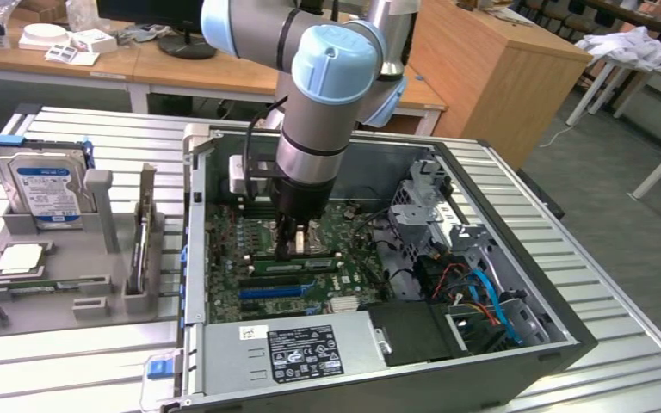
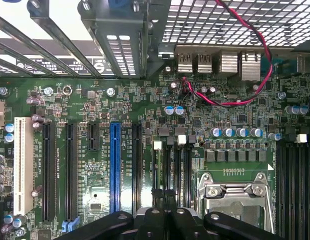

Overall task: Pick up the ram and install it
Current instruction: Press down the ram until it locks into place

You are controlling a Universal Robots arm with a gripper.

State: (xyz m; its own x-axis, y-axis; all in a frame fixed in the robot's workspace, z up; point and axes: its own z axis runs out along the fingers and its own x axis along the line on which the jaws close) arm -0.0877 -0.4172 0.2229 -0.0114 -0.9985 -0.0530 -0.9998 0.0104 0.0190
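The gripper (image 1: pixel 293 245) stood inside the open computer case (image 1: pixel 423 383), pointing straight down, with its jaws drawn fully together just above the motherboard (image 1: pixel 307 288). In the wrist view the gripper (image 2: pixel 165 212) hung right over the pair of memory slots (image 2: pixel 171 165) with pale end clips, which lie between the blue expansion slot (image 2: pixel 114 165) and the CPU socket (image 2: pixel 235 195) inside the case. Whether a thin board edge sat pinched between the closed jaws could not be told; one already rested in a slot beneath them. The step in hand looked like the installing half of the task, at the slot rather than at the pick-up. One ram (image 1: pixel 145 237) stood upright on its long edge in the grey tray (image 1: pixel 32 314) on the counter (image 1: pixel 78 366), just outside the case wall on the exterior view's left. A silver hard drive (image 1: pixel 46 185) with a blue label stood further out from the case in the same tray. As a judgement, work at this spot called for the stick to be lined up exactly along the slot. The push should be straight and even, so that both clips catch without flexing the motherboard or snagging the red and black wires (image 2: pixel 245 60) near the case's rear ports.
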